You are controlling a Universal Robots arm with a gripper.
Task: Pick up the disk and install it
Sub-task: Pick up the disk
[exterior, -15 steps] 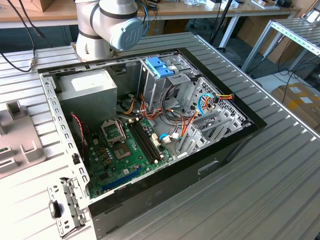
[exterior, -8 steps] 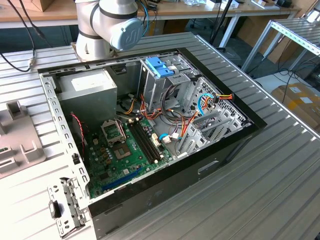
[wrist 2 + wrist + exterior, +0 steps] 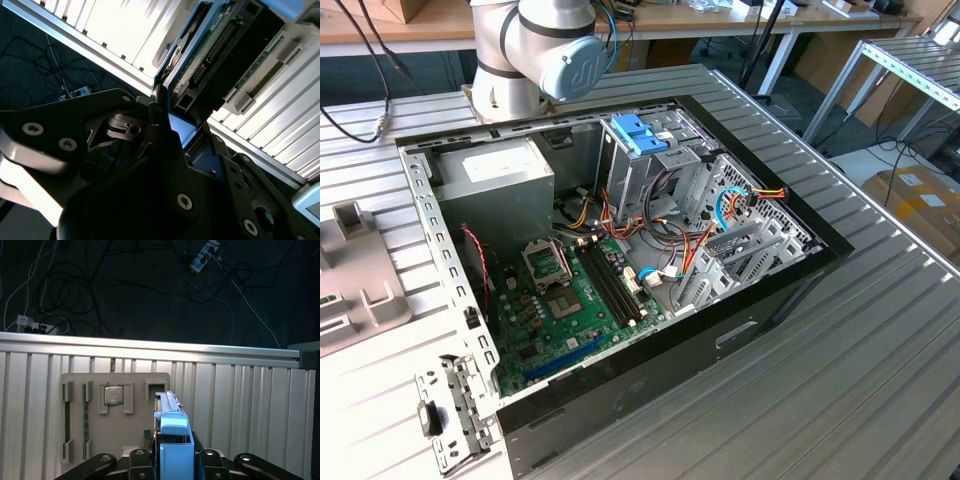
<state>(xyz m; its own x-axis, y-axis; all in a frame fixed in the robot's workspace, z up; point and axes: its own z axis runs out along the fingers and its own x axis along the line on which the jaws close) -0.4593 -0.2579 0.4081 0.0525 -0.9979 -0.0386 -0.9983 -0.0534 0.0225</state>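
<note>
- Your disk [image 3: 173, 437] stands on edge, its light-blue carrier rail facing the first wrist view, and the jaws are pinching it from both sides with a black finger [image 3: 141, 460] pressed against each flank
- In the second wrist view you see the disk [image 3: 212, 50] from its underside: a green circuit board and a row of connector pins, with the blue rail running along its edge into the jaws
- You cannot tell from either wrist view whether the disk has come fully clear of what lies beneath it
- Just behind the disk lies a grey fixture tray [image 3: 80, 390] with several moulded slots; one square pocket holds a metal-topped chip [image 3: 113, 395]
- The tray rests on the ribbed aluminium bench [image 3: 250, 405], and beyond the bench edge you see dark floor strewn with cables [image 3: 75, 285]
- In the exterior view the same tray [image 3: 350, 290] sits at the exterior view's left, well apart from the open computer case [image 3: 620, 390] lying on its side on the bench [image 3: 880, 340]
- Inside the case you can see the green motherboard [image 3: 560, 300], a grey power supply [image 3: 500, 175] and a tall metal drive cage topped by a blue bracket [image 3: 638, 133]
- The base of the robot arm [image 3: 535, 45] rises just behind the case
</note>
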